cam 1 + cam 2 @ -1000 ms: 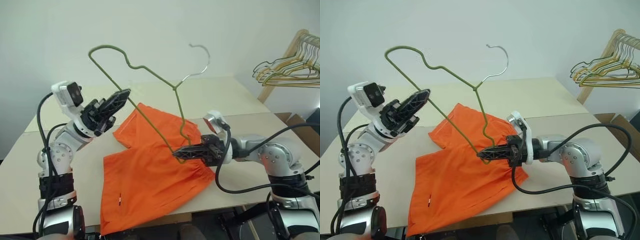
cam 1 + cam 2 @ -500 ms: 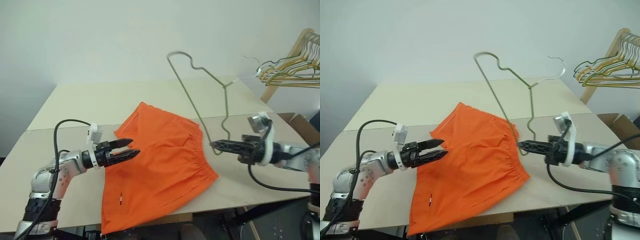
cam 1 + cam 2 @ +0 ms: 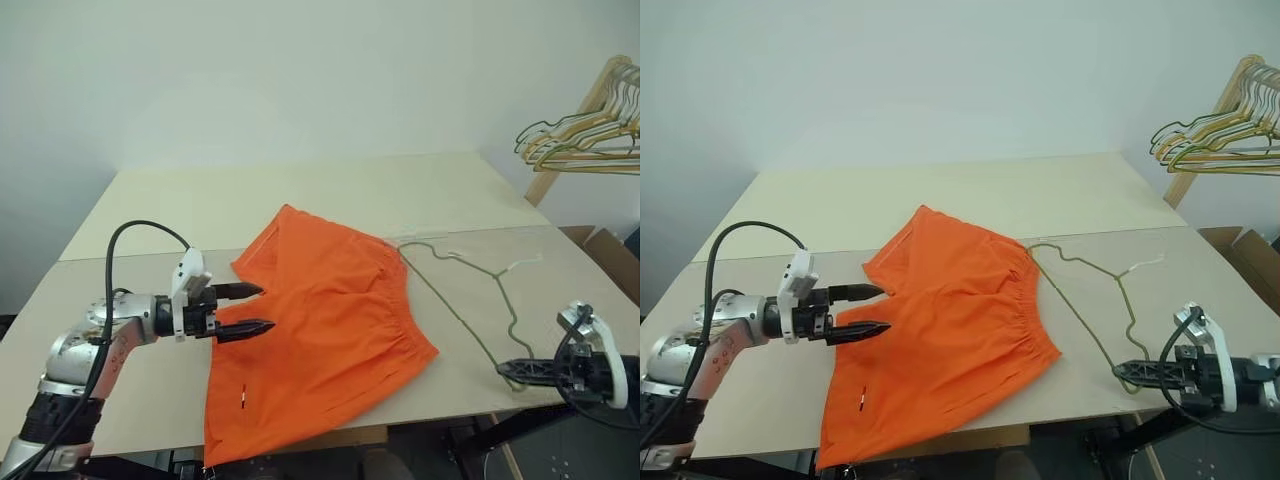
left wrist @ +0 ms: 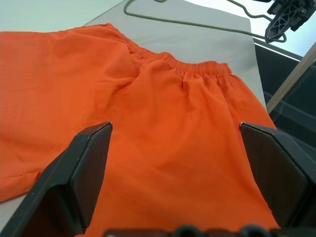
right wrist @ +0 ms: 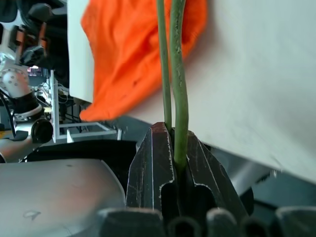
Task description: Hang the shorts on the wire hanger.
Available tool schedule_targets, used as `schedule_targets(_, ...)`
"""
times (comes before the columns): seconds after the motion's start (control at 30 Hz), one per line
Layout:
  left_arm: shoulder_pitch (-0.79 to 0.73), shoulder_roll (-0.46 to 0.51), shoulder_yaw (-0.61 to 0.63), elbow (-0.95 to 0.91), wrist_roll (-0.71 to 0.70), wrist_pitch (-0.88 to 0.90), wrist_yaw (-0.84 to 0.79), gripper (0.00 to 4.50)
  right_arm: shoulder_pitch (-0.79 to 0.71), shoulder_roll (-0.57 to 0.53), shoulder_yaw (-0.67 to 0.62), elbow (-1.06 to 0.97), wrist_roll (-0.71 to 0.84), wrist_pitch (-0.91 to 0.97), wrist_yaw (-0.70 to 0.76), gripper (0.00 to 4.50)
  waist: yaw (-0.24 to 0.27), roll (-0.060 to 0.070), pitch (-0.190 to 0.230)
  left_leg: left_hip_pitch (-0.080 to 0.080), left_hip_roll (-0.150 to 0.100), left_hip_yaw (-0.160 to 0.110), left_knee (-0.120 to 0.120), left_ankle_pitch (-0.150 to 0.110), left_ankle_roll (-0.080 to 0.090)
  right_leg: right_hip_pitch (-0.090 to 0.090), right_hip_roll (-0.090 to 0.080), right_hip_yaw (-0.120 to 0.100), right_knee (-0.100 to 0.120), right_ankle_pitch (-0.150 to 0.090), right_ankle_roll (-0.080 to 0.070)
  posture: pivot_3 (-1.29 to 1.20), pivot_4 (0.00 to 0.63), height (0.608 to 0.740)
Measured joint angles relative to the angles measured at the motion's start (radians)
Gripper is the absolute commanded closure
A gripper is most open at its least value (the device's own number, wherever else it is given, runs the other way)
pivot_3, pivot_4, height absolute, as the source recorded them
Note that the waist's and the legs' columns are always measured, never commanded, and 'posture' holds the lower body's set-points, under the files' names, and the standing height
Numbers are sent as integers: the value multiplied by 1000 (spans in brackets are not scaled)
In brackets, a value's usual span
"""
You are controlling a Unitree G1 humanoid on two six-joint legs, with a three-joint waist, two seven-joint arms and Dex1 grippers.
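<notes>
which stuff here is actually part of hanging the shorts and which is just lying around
Part of the job:
- the shorts, flat on the table
- the wire hanger, lying on the table beside the shorts, its corner clamped in the right gripper
- the left gripper, open over the shorts' edge

Just lying about:
- the bunch of hangers on the wooden rack
- the cardboard box past the table

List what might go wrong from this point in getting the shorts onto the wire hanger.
1. The right hand pinches the wire hanger at one corner by the table's front edge; the long wire could twist or slip when lifted.
2. The open left hand hovers at the leg side of the shorts; closing there may catch only one fabric layer.
3. One leg of the shorts overhangs the front edge, so a pull could slide them off.
</notes>
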State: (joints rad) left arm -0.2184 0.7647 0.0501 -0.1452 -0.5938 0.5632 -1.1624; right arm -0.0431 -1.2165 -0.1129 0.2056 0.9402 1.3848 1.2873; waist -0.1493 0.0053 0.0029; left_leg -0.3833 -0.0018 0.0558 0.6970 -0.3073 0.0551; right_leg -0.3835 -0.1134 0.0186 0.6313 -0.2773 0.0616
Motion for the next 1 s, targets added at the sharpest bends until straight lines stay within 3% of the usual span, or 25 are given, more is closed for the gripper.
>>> schedule_targets(1.0, 94, -18, -15, -76, 27, -20, 37, 23, -59, -6, 66, 118, -106, 98, 15, 4500, 27, 0, 0, 0, -1, 2, 2, 0, 0, 0, 3, 1, 1, 1, 1, -209, 0, 740)
